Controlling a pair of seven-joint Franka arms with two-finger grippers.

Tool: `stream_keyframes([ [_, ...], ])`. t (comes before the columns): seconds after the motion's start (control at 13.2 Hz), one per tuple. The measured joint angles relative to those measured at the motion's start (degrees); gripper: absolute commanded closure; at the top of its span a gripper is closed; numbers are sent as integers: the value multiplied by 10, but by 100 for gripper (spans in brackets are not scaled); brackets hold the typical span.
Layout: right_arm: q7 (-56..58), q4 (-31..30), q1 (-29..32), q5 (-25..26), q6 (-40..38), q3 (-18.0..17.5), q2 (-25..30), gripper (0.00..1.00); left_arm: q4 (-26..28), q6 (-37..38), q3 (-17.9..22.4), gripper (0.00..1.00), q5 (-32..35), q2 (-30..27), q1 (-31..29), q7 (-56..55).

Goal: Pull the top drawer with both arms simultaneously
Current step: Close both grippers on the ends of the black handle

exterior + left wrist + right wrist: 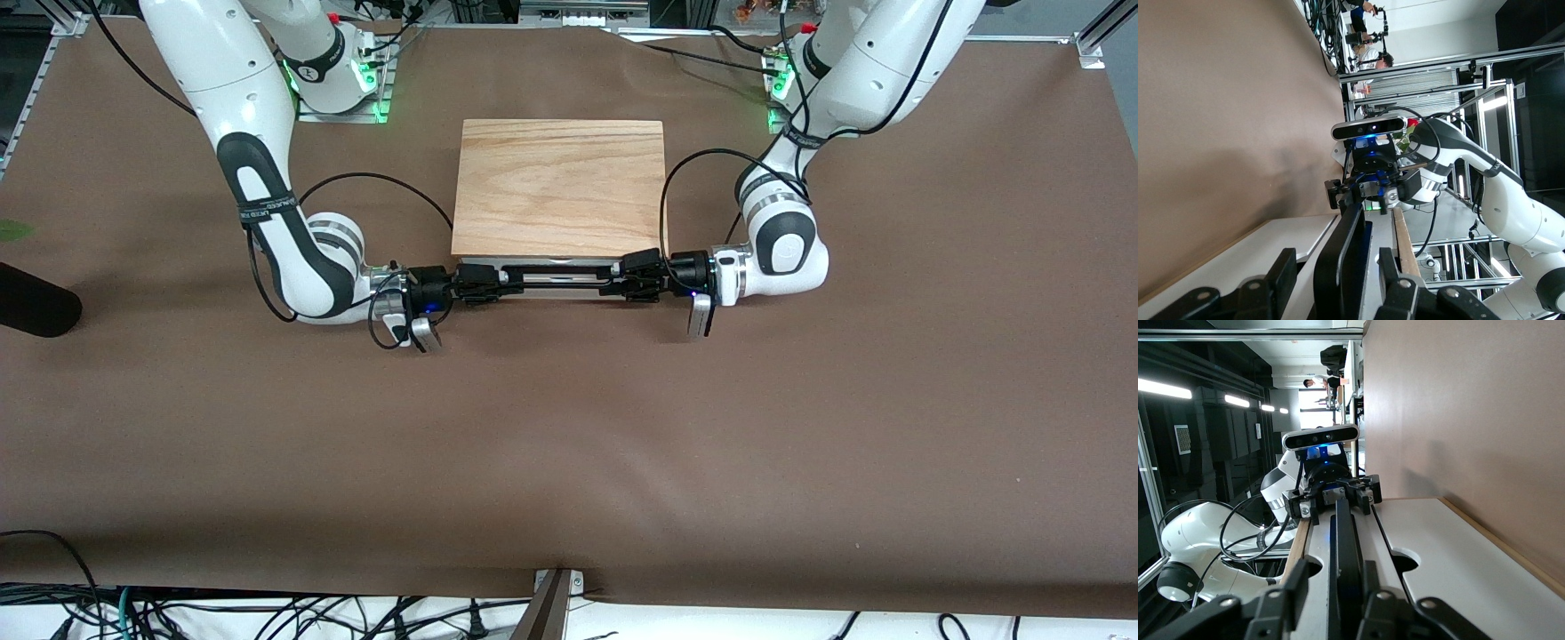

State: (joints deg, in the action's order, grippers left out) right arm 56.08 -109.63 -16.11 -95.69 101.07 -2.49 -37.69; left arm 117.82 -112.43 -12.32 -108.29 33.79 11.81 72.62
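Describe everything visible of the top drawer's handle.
The handle is a long thin black bar running along the white drawer front, just under the wooden lid, on the box's face toward the front camera. The right gripper has its fingers around one end, the left gripper around the other. It lies level.

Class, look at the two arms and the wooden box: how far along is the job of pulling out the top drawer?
Done: both arms have reached the long thin black wire handle of the white-fronted top drawer. In hand: the right pincer and left pincer each straddle an end of it, still closing. Left: the pull itself; the drawer front sits close under the box's wood-grain lid, barely out, if at all.
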Motion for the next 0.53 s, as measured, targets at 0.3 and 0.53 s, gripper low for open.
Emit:
stream_keyframes([
  [0.3, 14, 0, 0, -3, 3, 0, -4, 92, 1, 1, 0, 81, -3, 0, -1, 3],
  [0.53, 15, 0, 0, -3, 3, 1, -4, 98, 1, 3, 0, 75, -10, 6, -1, 3],
])
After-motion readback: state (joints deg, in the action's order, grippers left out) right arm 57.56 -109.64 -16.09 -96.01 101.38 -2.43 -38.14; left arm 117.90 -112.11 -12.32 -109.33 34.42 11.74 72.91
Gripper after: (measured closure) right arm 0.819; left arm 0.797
